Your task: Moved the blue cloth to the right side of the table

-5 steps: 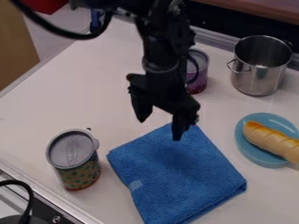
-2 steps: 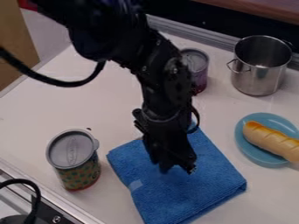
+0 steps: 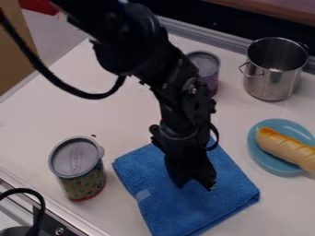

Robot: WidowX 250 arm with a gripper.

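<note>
Worktop [image 3: 61,110]: pale, bearing all items below.

Arm [image 3: 138,44]: black, entering from the top left; lower and farther over the work than a second ago.

Blue cloth [image 3: 175,209]: folded, lying flat at lower centre, between patterned can and plate; position unchanged, so the transfer itself appears not begun.

End effector [image 3: 195,185]: black, pointing down over the cloth's middle, moved down from the cloth's far corner and, most recently, slightly toward the view's right. Whether apart, together or clamped on cloth: cannot tell. Contact likewise uncertain. Approach judged nearly complete; a secure hold on the fabric presumably comes next, then the shift rightward.

Steel pot [image 3: 271,85], plate [image 3: 269,163], patterned can [image 3: 78,161], purple can [image 3: 208,67], bread [image 3: 286,148] on the plate: all unmoved. The plate is a likely obstacle to a rightward drag.
</note>
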